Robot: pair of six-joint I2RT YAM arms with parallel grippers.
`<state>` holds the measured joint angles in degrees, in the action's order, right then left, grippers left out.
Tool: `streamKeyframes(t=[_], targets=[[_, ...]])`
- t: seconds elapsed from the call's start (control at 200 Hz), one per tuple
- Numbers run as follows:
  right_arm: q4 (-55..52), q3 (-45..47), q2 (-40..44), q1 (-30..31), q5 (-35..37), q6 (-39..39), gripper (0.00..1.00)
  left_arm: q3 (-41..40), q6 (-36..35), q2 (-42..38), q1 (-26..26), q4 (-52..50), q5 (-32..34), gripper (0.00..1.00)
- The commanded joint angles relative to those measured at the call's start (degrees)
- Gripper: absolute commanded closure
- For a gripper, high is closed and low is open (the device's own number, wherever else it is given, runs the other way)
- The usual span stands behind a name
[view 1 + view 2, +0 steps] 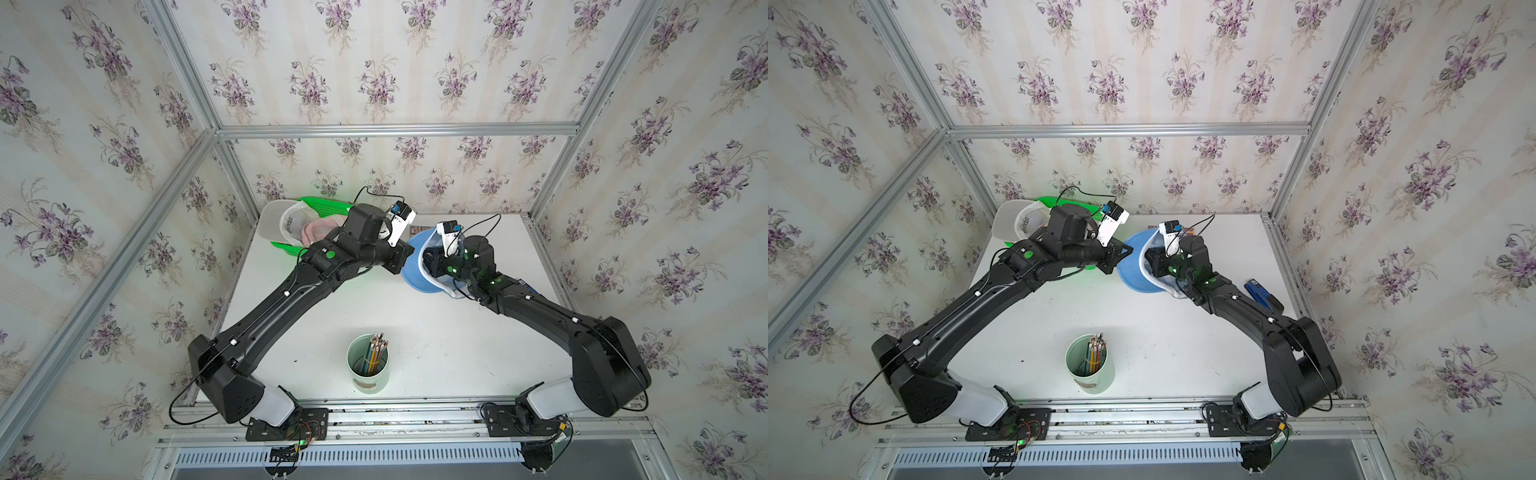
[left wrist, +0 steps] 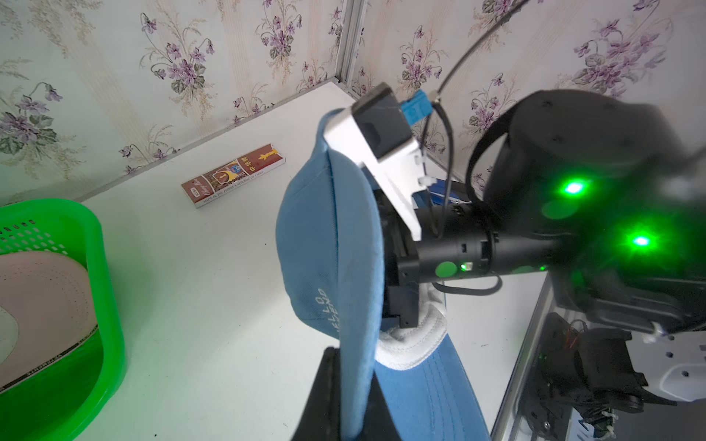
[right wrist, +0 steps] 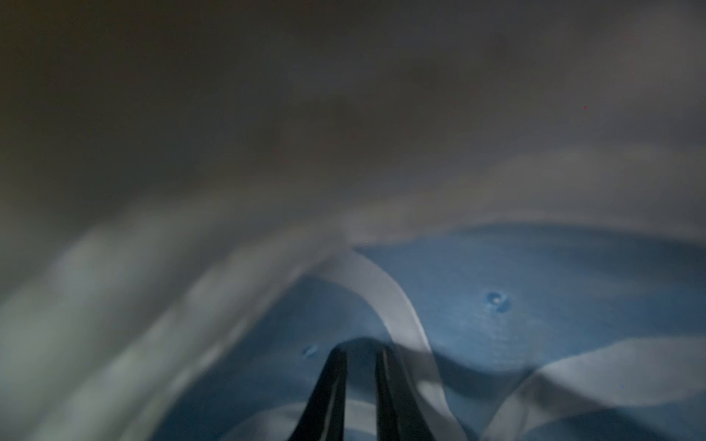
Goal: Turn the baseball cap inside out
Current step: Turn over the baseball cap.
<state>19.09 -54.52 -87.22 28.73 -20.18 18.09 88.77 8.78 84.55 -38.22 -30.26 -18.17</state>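
Pencil cup (image 1: 370, 382) stood nearest; I noted left gripper (image 2: 351, 397) pinching the cap (image 2: 328, 244), right gripper (image 3: 361, 355) slightly parted inside it, basket (image 2: 110, 275) nearby.

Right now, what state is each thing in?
blue cap: held on edge, not yet inside out
left gripper: shut on the cap's crown fabric
right gripper: inside the cap, jaws slightly apart
green basket: holding white cap and pink cap
pencil cup: upright, pencils inside
cigarette box: lying flat, closed
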Motion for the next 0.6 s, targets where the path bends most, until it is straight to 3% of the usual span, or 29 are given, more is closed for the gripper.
streamKeyframes(t=[0.0, 0.07, 0.21, 0.41, 0.594], targets=[[-0.7, -2.1, -2.8, 1.1, -2.3, 0.5, 0.79, -1.7, -0.2, -1.7, -0.1, 9.5, -7.8, 1.00], [-1.0, -2.2, -2.3, 1.5, -0.6, 0.2, 0.77, -0.6, 0.1, -1.3, -0.1, 7.6, -6.6, 1.00], [-3.9, 0.0, 3.6, 1.7, 1.3, -1.8, 0.73, 2.8, -1.1, 0.5, 0.3, 2.2, 3.9, 1.00], [-12.8, 1.6, 7.8, 1.6, -3.5, -8.7, 0.73, 3.6, -7.7, 1.1, 0.5, 3.9, 0.5, 1.00], [-11.9, 5.1, 10.7, 1.2, -4.0, -7.7, 0.76, 4.9, -11.6, 2.5, 0.7, 1.5, -0.3, 1.00]])
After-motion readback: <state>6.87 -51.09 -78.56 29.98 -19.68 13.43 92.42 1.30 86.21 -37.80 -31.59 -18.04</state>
